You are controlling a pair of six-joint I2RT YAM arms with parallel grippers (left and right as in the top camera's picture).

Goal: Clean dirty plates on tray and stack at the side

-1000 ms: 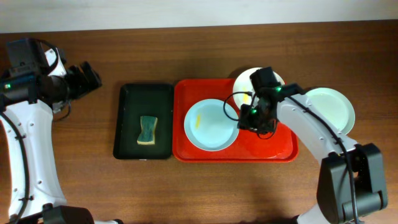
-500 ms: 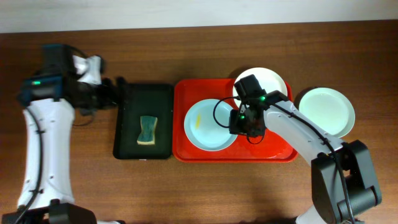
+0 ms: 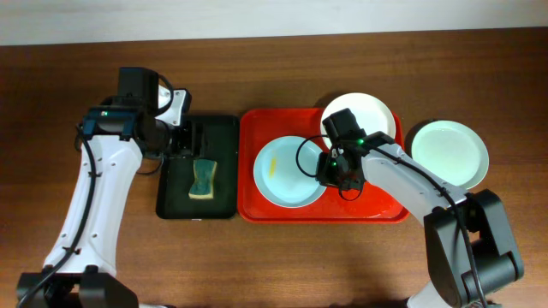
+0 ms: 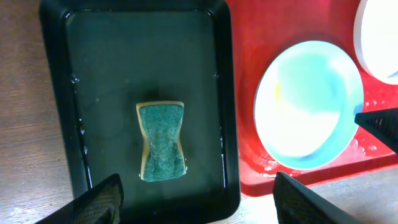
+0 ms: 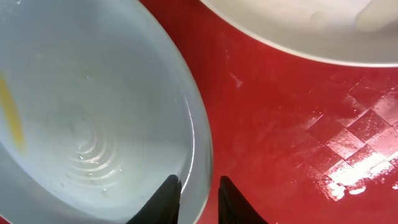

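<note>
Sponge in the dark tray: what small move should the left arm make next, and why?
Probably lower the left gripper onto the sponge and close. Its open fingers hang above it, over the dark tray, while the right gripper straddles the rim of the yellow-smeared blue plate.

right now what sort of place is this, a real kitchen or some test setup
Most likely a robot test bench staged for dishwashing, not a real kitchen. A left arm and right arm work over a wooden table; plates sit on a red tray, and a sponge lies in a dark tray.
</note>
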